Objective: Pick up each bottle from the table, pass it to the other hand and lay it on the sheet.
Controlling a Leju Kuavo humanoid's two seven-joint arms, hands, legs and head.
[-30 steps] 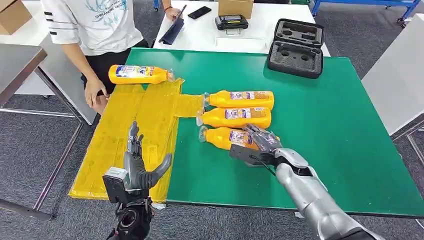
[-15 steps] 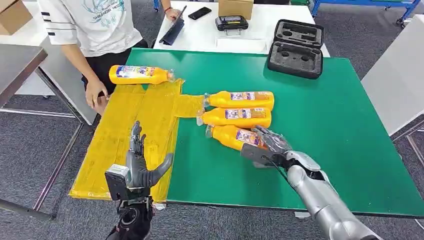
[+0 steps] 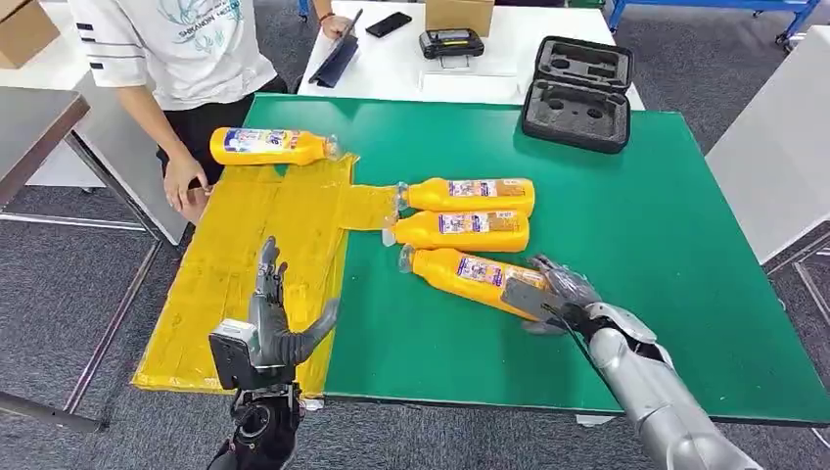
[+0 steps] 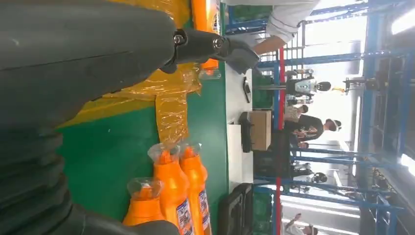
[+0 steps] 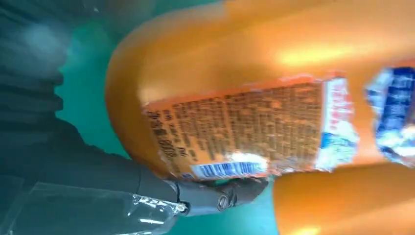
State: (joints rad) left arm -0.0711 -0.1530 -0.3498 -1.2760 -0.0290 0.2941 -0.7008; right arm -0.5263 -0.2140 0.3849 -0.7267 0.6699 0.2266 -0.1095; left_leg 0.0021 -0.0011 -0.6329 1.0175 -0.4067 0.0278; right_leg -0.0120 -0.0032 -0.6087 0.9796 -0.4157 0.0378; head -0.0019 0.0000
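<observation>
**Right hand takes the nearest of 3 bottles**

The robot's right hand (image 3: 550, 292) grips the base end of the nearest bottle (image 3: 468, 275), its fingers wrapped round the orange body where the right wrist view shows the label close up. The bottle lies skewed on the green table (image 3: 685, 245), cap toward the yellow sheet (image 3: 264, 245), and it is hard to tell whether it has left the surface. 2 more bottles (image 3: 468, 195) lie side by side just beyond it, caps also facing the sheet, probably set out that way for an easy reach. The left hand (image 3: 277, 328) waits over the sheet's near edge, released and fingers spread, seemingly posed to receive the handover. 1 bottle (image 3: 264, 146) already rests at the sheet's far edge, beside a person (image 3: 186, 181) standing at the corner.
</observation>
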